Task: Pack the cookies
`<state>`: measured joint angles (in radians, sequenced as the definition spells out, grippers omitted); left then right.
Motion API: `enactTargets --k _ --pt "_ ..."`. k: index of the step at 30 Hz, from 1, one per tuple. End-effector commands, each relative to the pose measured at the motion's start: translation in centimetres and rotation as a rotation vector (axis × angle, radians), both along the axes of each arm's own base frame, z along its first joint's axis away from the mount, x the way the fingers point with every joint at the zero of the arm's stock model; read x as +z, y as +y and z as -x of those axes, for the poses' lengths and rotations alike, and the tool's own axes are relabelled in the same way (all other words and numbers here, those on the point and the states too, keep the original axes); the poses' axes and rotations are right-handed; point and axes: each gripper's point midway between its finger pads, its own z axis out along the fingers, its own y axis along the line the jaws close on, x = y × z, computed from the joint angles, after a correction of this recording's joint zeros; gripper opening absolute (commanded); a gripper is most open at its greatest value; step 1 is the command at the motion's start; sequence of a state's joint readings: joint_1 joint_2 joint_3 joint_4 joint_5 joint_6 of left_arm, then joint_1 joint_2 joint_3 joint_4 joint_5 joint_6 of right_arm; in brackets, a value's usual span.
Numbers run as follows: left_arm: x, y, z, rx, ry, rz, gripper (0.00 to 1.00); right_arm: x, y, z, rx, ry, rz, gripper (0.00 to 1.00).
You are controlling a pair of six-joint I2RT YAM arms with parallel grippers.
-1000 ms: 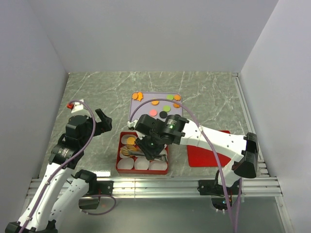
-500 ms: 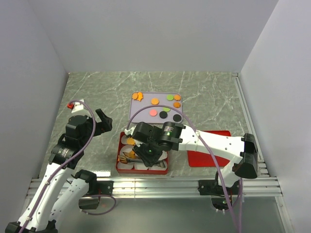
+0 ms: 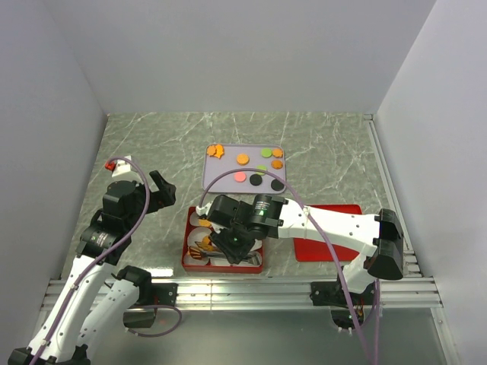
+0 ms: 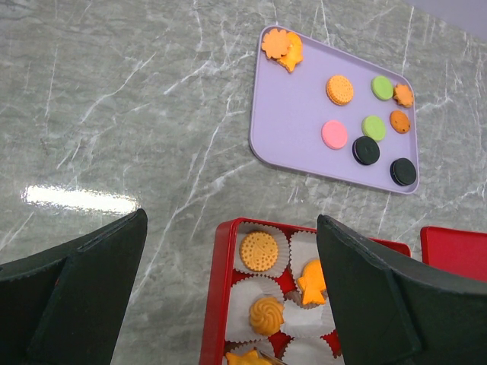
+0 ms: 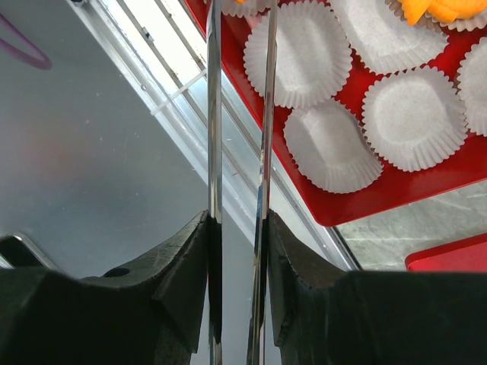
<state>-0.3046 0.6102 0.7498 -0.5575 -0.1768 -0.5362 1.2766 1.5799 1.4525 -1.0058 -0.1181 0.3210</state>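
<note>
One overhead view, two wrist views.
Top looks down from 6 o'clock; left wrist, high, shares its tray and box; right wrist, very close, sees box at 1 o'clock.

The right arm stretches from the near right across the red box. The right gripper and the metal tongs it clamps hang over that box. The lavender tray beyond it lies open from above. Open tabletop spreads left and far, around the wide-jawed left gripper.
</note>
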Motion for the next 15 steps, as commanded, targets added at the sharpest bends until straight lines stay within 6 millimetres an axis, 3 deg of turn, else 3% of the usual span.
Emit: enactTargets --k 1,15 --pt "1.20 -0.22 -0.21 -0.013 -0.045 0.008 0.99 1.34 1.34 -0.21 0.009 -0.026 -0.071 0.38" --pt "1.24 -0.06 -0.25 -0.002 -0.044 0.008 0.99 1.58 1.61 -0.50 0.028 -0.040 -0.073 0.47"
